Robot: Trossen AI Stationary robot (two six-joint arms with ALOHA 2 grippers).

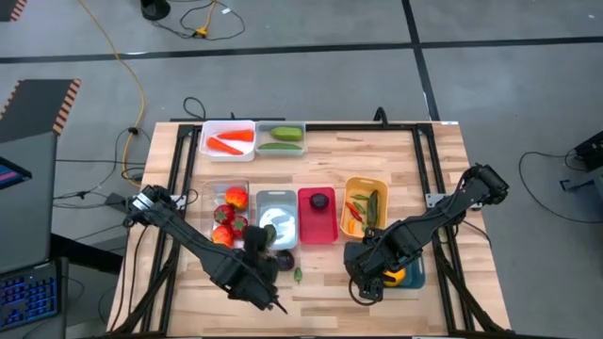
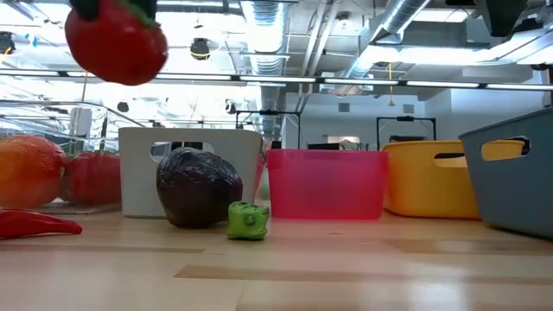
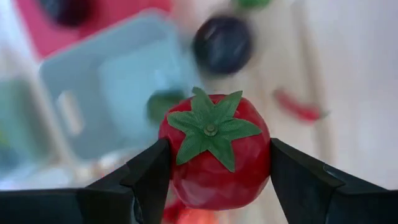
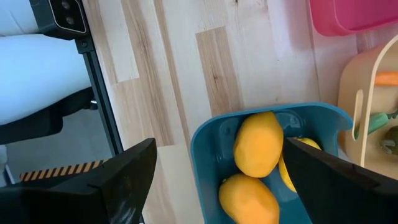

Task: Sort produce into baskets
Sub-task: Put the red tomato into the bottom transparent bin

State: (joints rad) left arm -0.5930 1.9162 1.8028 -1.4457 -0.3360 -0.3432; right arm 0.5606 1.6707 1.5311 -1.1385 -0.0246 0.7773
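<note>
The left hand (image 3: pixel 211 180) is clenched on a red tomato (image 3: pixel 214 152), one finger on each flank, the green calyx facing the wrist camera. In the low view the tomato (image 2: pixel 117 41) hangs well above the bench (image 2: pixel 346 268), clear of everything on it. So the step in hand is a carry: the fruit is lifted and not yet put down.

Taking the silver-grey bin (image 1: pixel 277 218) as landmark, the left hand (image 1: pixel 256 266) hovers just in front of it, near its front edge. The clear bin (image 1: pixel 229 212) on that bin's left already holds red and orange round fruit, so it is judged the likely home for the tomato. The next move then calls for swinging the hand back and to the left, over that bin, lowering, and letting go without knocking the fruit inside.

Loose in front of the silver-grey bin lie a dark purple plum (image 2: pixel 199 188), a small green piece (image 2: pixel 248 220) and a red chili (image 2: pixel 39 225). To its right stand the red bin (image 1: pixel 317 215), then the yellow-orange bin (image 1: pixel 366 202).

The right hand (image 4: pixel 217 180) waits released, fingers spread wide, over the teal bin (image 4: pixel 205 140), which holds yellow lemons (image 4: pixel 258 144) to the right of and in front of the landmark.

No brand, label or writing can be read anywhere.
</note>
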